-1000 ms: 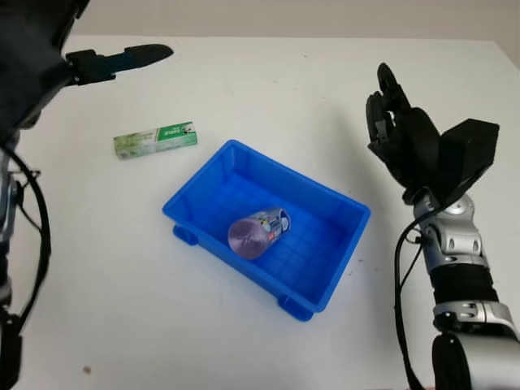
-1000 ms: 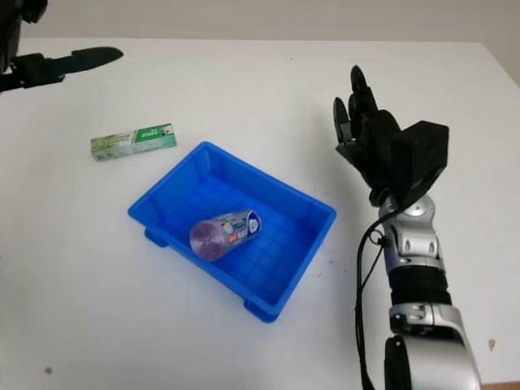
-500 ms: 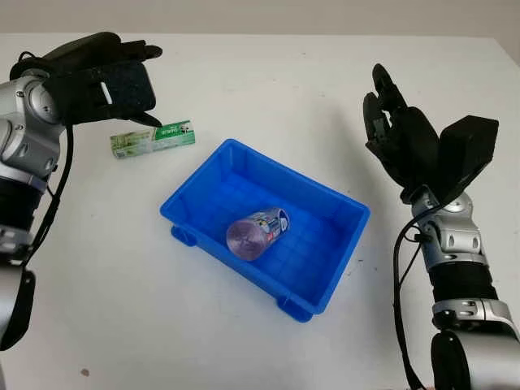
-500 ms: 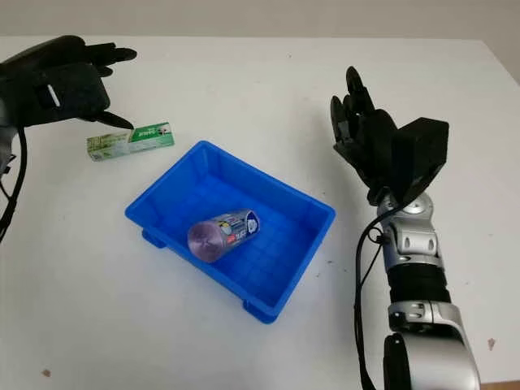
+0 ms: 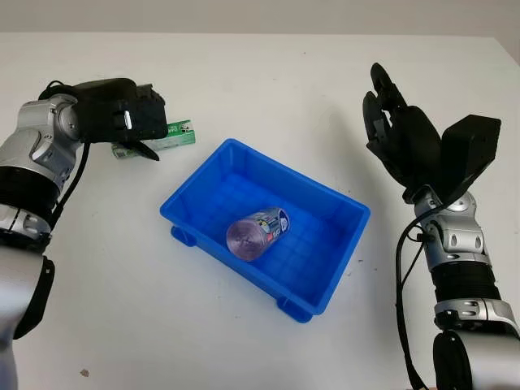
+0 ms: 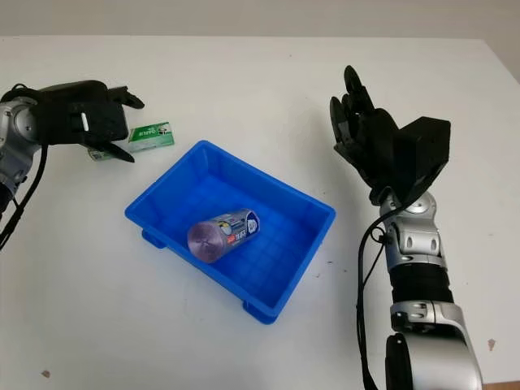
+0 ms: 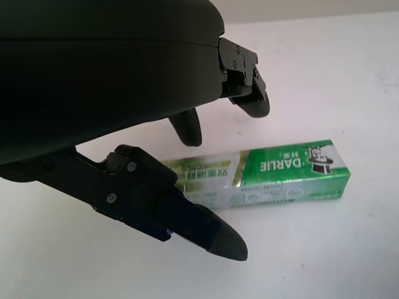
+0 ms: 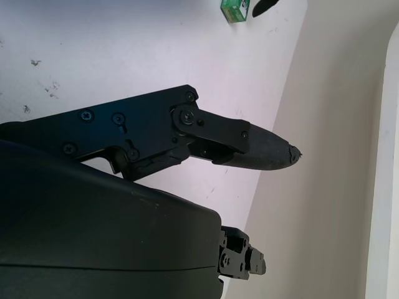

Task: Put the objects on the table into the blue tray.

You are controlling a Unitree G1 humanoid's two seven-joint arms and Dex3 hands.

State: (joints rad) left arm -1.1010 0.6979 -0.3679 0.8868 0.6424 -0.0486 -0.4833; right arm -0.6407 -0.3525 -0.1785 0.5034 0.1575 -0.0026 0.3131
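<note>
A green toothpaste box (image 5: 175,136) lies flat on the white table, to the far left of the blue tray (image 5: 345,199). My left hand (image 5: 153,130) is down over the box's left end and is open. In the left wrist view the thumb (image 7: 199,227) is on one side of the box (image 7: 287,174) and two fingers (image 7: 187,128) are on the other; I cannot tell whether they touch it. A purple can (image 5: 257,231) lies on its side inside the tray. My right hand (image 5: 386,114) is raised, open, to the right of the tray.
The white table (image 5: 268,97) stretches behind and around the tray. A small dark speck (image 5: 86,372) lies near the front left. The table's far edge runs along the top of the eye views.
My left hand has swung in from the far left corner and dropped onto the toothpaste box's left end. The right hand, tray and can have stayed put.
</note>
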